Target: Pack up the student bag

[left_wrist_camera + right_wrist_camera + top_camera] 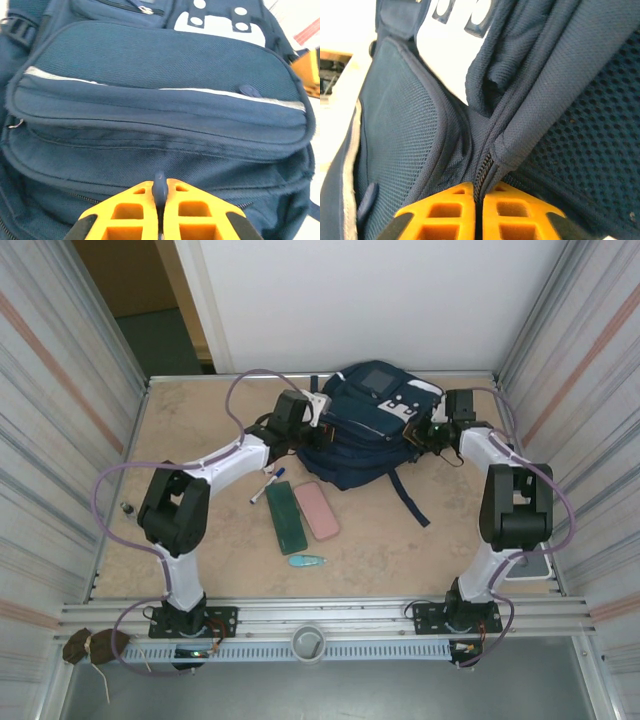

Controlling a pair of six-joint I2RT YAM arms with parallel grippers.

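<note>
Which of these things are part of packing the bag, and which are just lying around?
Likely for the job: bag, green case, pink case, pen, teal item.
Probably just lying about: white tub, grey ring.

student bag [365,435]: navy; thin pale stripe [165,91]; white label patch [220,27] with white-dotted navy tabs; grey square patch [377,377]; navy perforated mesh panel [590,130].
left gripper [159,200], right gripper [477,195]: orange.
long case [285,517] dark green, second case [316,510] pink.
small item [307,561] teal.
table [190,420] beige, marbled.
cable [230,395] purple.
</note>
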